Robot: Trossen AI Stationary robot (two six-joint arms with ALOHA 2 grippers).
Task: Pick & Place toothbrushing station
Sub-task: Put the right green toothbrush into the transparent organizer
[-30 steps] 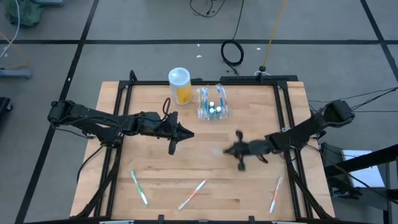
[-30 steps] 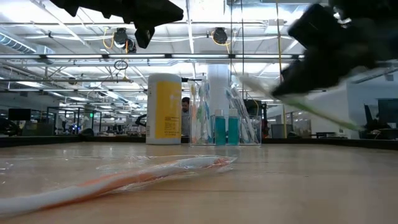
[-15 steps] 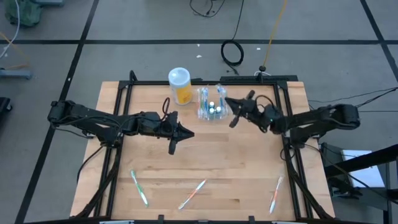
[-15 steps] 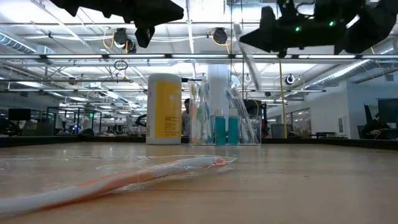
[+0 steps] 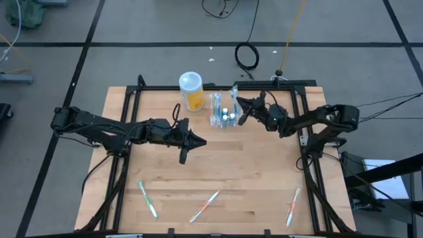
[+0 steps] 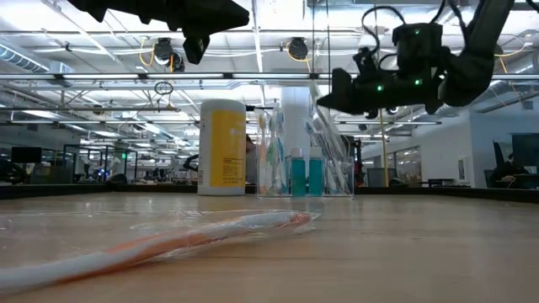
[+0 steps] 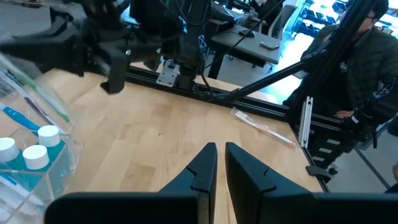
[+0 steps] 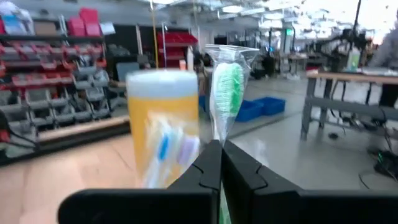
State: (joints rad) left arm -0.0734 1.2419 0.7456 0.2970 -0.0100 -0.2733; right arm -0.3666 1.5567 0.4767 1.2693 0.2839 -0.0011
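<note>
Since the earlier frames the right arm has swung from mid-table up to the far edge, so the right gripper (image 5: pixel 242 108) now hangs just right of the toothbrushing station (image 5: pixel 225 110). The left arm has not shifted.

Nearest the camera in the low view, a wrapped toothbrush (image 6: pixel 160 240) lies flat across the lower left of the frame. In the high view it sits at bottom centre, with another wrapped brush (image 5: pixel 147 198) at lower left and a third (image 5: pixel 293 205) at lower right, all well apart from both arms.

At left of centre in the high view, the left gripper (image 5: pixel 184 154) waits above bare wood; its own camera shows its fingers (image 7: pixel 202 171) nearly together with nothing between them.

Farther back, in the upper middle of the high view, the station stands upright beside the yellow-orange cup (image 5: pixel 191 90). In the right wrist view the right gripper's fingers (image 8: pixel 208 167) are pinched on a wrapped green-headed toothbrush (image 8: pixel 227 93), standing upright in the middle of the frame with the cup just beyond it.

The step in hand looks like slotting this brush into the station. To do it well, the gripper should keep the brush vertical, line its lower end up over a free slot, and descend slowly. A sideways nudge could tip the light holder or knock the cup. The crinkled wrapper may snag on the slot edge, so release only once the brush stands by itself.
</note>
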